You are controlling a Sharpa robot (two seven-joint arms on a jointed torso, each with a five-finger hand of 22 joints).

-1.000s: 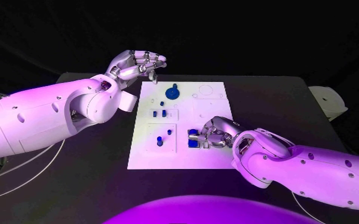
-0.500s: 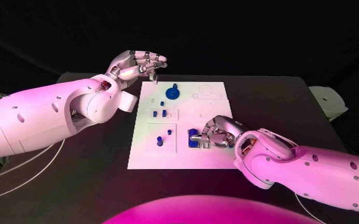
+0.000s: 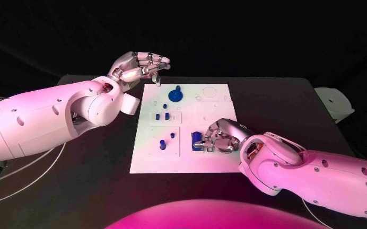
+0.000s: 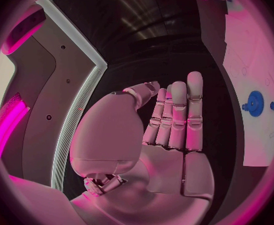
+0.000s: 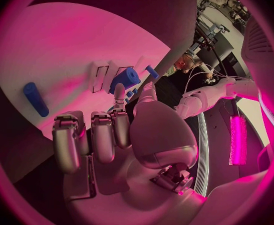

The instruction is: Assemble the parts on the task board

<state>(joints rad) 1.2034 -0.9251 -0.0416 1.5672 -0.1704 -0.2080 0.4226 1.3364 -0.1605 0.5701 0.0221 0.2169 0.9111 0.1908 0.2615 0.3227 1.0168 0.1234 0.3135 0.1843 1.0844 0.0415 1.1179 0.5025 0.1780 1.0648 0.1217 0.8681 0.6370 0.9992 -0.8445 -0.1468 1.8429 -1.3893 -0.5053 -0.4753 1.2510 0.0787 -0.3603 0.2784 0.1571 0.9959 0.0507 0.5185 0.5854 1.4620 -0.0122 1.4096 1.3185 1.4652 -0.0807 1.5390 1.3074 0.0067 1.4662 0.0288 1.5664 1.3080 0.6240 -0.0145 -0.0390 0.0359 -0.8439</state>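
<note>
Working the Board: Right Robot Hand on the Blue Parts

From my remote station, I see the white task board (image 3: 183, 128) lying in the centre of the frame on the black bench (image 3: 92, 155). The right robot hand (image 3: 220, 137) sits low at the board's lower right, its fingers curled beside a single blue cylinder (image 3: 197, 140) there; I cannot tell whether it actually grips it. In the right wrist view, a short blue cylinder (image 5: 125, 78) stands just beyond that hand's fingertips (image 5: 119, 94), and a longer blue peg (image 5: 34, 99) lies apart on the white surface. The left robot hand (image 3: 142, 68) hangs above the board's upper left corner, fingers straight and held side by side with the palm bare, gripping nothing. A round blue gear (image 3: 176, 95) sits near the board's top edge. Smaller blue pieces (image 3: 162, 116) rest in the outlined compartments at the board's left side, and a blue pin (image 3: 163, 144) stands lower in the frame.
</note>
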